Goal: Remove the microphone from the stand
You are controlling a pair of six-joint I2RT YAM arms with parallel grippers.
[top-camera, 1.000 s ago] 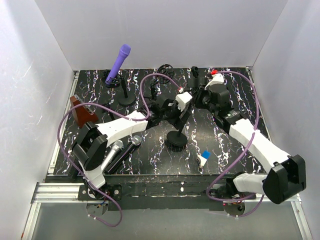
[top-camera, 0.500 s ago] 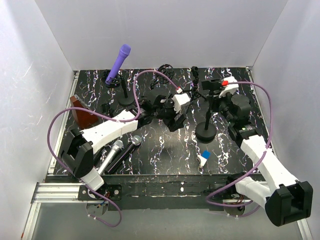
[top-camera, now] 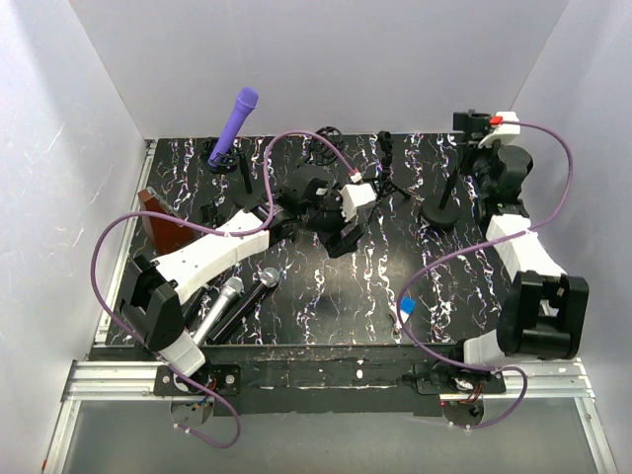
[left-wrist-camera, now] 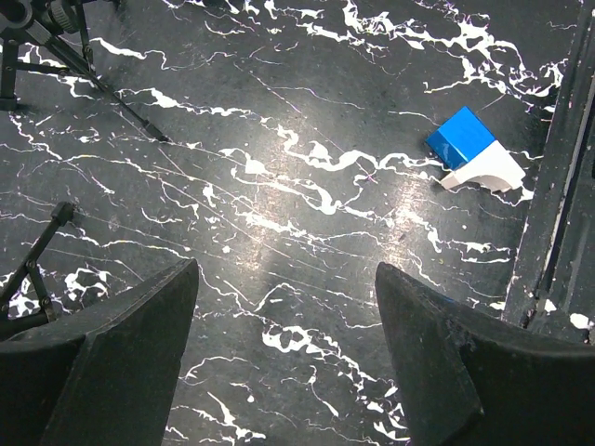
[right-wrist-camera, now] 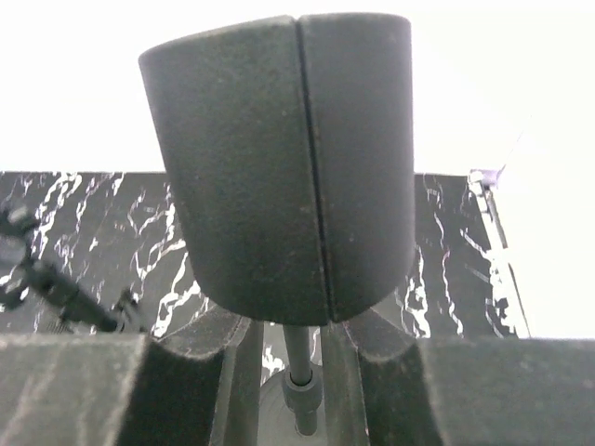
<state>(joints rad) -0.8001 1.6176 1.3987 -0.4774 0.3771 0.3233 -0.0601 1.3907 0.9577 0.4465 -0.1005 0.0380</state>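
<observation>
A purple microphone (top-camera: 235, 123) sits tilted in the clip of a black stand (top-camera: 248, 194) at the back left. My left gripper (top-camera: 341, 235) hovers open and empty over the middle of the table; in the left wrist view (left-wrist-camera: 284, 288) only bare table shows between its fingers. My right gripper (top-camera: 474, 133) is at the back right, shut on the empty clip (right-wrist-camera: 279, 158) of a second black stand (top-camera: 438, 211). That stand's pole (right-wrist-camera: 299, 362) hangs below the clip, and its round base is at the table.
A silver microphone (top-camera: 219, 308) and a black one (top-camera: 254, 294) lie at the front left. A brown block (top-camera: 163, 222) stands at the left edge. A blue-and-white piece (top-camera: 403, 306) (left-wrist-camera: 469, 149) lies front right. Small tripods (top-camera: 390, 168) (left-wrist-camera: 56, 56) stand at the back centre.
My right arm has carried the empty black stand from the table's middle to the back right. My left gripper has risen a little.
</observation>
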